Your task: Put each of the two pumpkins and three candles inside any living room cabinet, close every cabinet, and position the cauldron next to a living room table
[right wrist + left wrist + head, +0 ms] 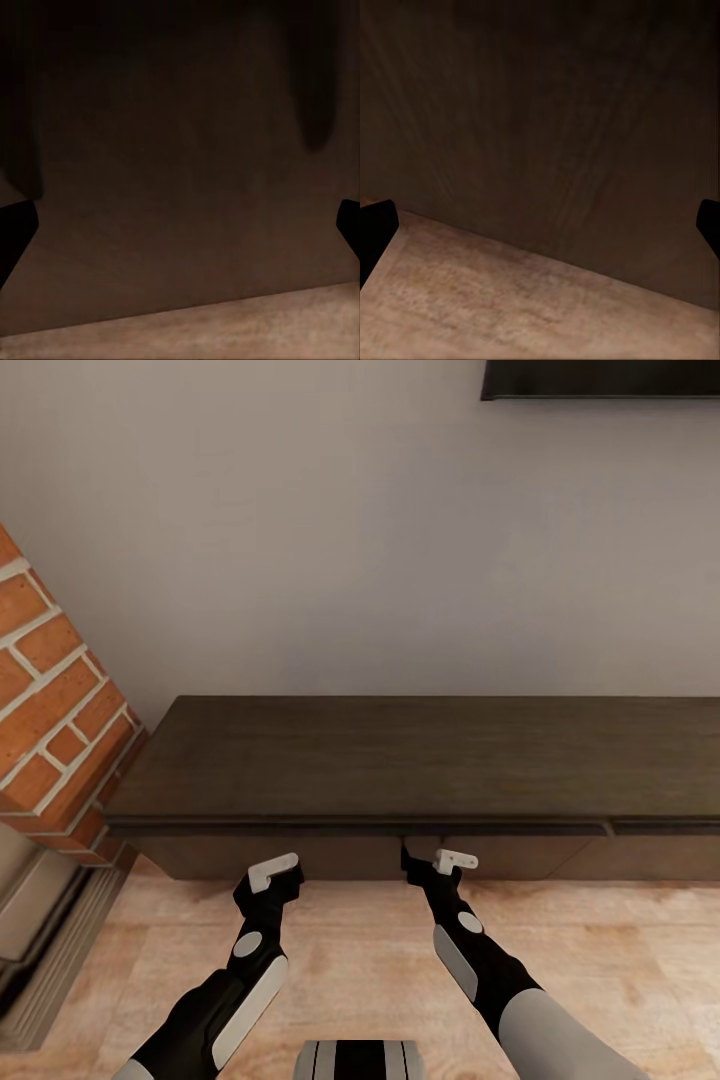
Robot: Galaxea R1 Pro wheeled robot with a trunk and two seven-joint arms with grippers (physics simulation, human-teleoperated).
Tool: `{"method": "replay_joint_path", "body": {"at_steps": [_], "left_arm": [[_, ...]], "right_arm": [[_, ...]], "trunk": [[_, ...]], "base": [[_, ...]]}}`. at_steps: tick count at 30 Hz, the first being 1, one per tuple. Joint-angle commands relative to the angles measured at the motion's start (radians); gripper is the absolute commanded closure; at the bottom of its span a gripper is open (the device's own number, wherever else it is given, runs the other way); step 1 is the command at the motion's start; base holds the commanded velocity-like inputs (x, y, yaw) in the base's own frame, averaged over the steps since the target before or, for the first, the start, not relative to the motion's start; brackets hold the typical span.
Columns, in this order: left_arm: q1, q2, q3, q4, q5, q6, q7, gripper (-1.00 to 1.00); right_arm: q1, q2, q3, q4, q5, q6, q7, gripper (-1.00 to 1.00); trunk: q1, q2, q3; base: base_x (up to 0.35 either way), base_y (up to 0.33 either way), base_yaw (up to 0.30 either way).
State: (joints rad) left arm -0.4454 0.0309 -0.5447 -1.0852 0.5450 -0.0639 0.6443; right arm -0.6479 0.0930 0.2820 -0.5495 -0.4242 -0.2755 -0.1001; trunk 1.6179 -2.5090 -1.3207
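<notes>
Both tools are seen spread wide and empty, the left tool (278, 872) and the right tool (437, 860) being held just before the front of the cabinet (400, 760), at 12 o'clock from the robot. Its dark-brown fronts are seen shut (grain faint), the floor (350, 960) lying beneath.

Cabinet (400, 760) front dead ahead — bare floor (380, 970) below.
</notes>
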Motion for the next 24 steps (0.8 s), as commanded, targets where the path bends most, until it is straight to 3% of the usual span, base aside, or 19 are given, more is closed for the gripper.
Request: {"method": "replay_joint_path", "body": {"at_steps": [1,11,24], "left_arm": [[-0.001,0.001,-0.005,-0.002,0.010,-0.007,0.006,-1.00],[-0.001,0.001,-0.005,-0.003,0.010,-0.007,0.006,-1.00],[-0.001,0.001,-0.016,-0.001,0.013,-0.002,0.006,-1.00]], "right_arm": [[-0.001,-0.001,0.008,0.000,-0.010,-0.005,-0.007,-1.00],[-0.001,-0.001,0.008,0.000,-0.010,-0.005,-0.007,-1.00],[-0.001,-0.001,0.009,-0.001,-0.005,0.003,-0.005,-1.00]], "trunk": [[0.000,0.000,-0.001],[0.000,0.000,-0.001],[0.000,0.000,-0.001]], "base": [[0.033,0.000,0.000],[-0.015,0.000,0.000],[-0.311,0.000,0.000]]}}
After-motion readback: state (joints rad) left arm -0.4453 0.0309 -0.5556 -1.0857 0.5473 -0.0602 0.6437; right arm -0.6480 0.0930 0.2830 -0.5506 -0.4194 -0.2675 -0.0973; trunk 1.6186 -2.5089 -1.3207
